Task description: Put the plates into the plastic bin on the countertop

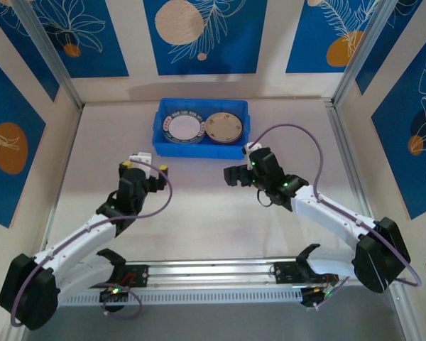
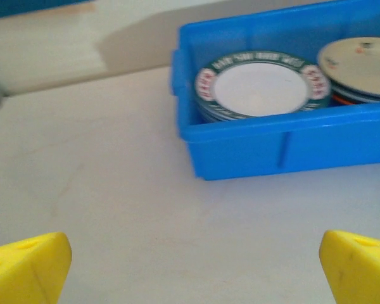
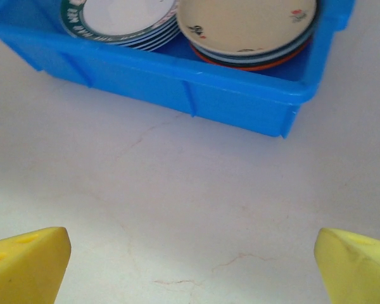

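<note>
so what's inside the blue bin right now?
Two stacks side by side in the plastic bin: a white plate with a green rim tops the left, a cream plate the right, an orange plate edge under it. Lower plates mostly covered; count unclear.

A robot test booth — staged countertop (image 1: 199, 209) boxed in by printed panels (image 1: 206, 35) on aluminium posts (image 1: 357, 53).

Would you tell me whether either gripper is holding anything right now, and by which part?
Nothing: the left gripper and right gripper both stand open and empty.
</note>
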`<act>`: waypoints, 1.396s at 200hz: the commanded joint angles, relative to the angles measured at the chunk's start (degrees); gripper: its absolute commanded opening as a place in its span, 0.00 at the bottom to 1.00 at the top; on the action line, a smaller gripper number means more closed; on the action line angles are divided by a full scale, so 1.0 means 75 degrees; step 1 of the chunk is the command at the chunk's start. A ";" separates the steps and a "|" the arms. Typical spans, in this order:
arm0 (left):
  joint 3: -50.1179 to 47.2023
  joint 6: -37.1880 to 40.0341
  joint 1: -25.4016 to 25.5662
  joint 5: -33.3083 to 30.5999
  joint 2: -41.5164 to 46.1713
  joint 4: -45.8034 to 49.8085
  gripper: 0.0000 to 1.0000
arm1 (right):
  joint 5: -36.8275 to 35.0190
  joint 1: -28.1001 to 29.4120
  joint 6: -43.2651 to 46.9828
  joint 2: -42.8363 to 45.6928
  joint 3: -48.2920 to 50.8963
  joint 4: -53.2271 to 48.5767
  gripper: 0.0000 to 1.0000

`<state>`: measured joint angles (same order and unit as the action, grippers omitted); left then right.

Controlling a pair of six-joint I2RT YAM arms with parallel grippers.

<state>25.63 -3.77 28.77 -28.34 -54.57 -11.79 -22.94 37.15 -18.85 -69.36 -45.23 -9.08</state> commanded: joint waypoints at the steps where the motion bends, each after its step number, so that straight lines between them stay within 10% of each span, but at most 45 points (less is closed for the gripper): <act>1: -0.0695 0.0723 -0.0479 -0.0655 0.0132 -0.1562 1.00 | -0.0618 0.0143 0.0573 -0.0127 0.0052 0.0654 0.99; 58: -0.1630 0.0433 -0.3012 0.1119 -0.1887 -0.4283 1.00 | -0.0319 -0.0359 0.0504 0.0265 0.0332 0.1282 0.99; 117: -0.1401 0.0331 -0.3641 0.3107 -0.4822 -0.7486 1.00 | -0.0281 -0.1745 0.0781 0.0420 0.1060 0.2223 0.99; 169: -0.1307 0.0245 -0.3660 0.2981 -0.4680 -0.7012 1.00 | -0.0887 -0.3329 0.1483 -0.0171 0.2002 0.3926 0.99; 219: -0.0898 0.0375 -0.3652 0.3310 -0.4675 -0.6254 1.00 | 0.0665 -0.4432 0.1677 -0.1671 0.2650 0.6486 0.99; 237: -0.0898 0.0386 -0.3649 0.3307 -0.4677 -0.6238 1.00 | 0.1058 -0.4620 0.1662 -0.2763 0.3674 0.9690 0.99; 250: -0.0886 0.0386 -0.3643 0.3292 -0.4675 -0.6209 1.00 | 0.1204 -0.4773 0.1413 -0.2143 0.3172 0.7538 0.99; 279: -0.0860 0.0409 -0.3626 0.3213 -0.4672 -0.6155 1.00 | 0.1108 -0.4674 0.1544 -0.2436 0.3036 0.7869 0.99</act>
<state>18.15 -1.32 1.93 -4.89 -89.71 -58.61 -17.45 1.91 -7.92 -87.96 -20.62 44.42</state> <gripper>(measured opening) 0.998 0.991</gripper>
